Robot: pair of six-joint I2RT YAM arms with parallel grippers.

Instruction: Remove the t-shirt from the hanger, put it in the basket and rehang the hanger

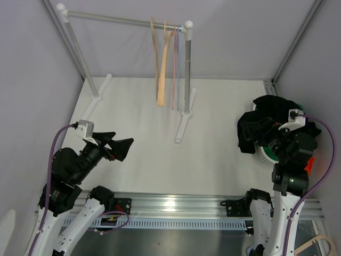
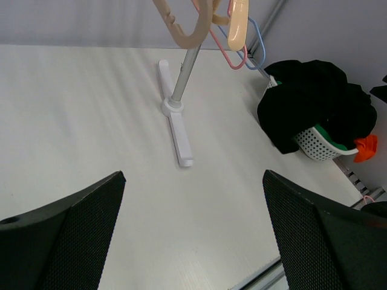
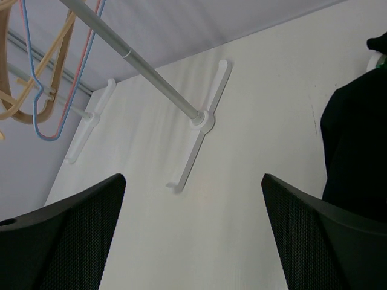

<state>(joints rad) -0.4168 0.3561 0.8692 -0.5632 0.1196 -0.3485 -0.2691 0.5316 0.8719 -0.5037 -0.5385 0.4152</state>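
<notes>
Both robot hands hang wide open above the white surface (image 1: 160, 160), gripping nothing. The left hand (image 1: 118, 145) has its fingers spread well apart over bare tabletop, touching nothing. The right hand (image 3: 193, 178) is equally agape beside the black t-shirt (image 1: 260, 125), which lies heaped in a white perforated basket (image 2: 319, 146) at the right edge, well apart from the bare hangers (image 1: 161, 58) on the rack (image 1: 122, 20).

Count | garment rack (image 1: 122, 20): 1 | wooden hangers (image 1: 159, 80): 2 | pink wire hanger (image 2: 219, 49): 1 | blue wire hanger (image 2: 261, 43): 1 | white basket (image 2: 317, 145): 1 | black garment heap (image 2: 308, 96): 1 | orange item (image 2: 366, 147): 1
</notes>
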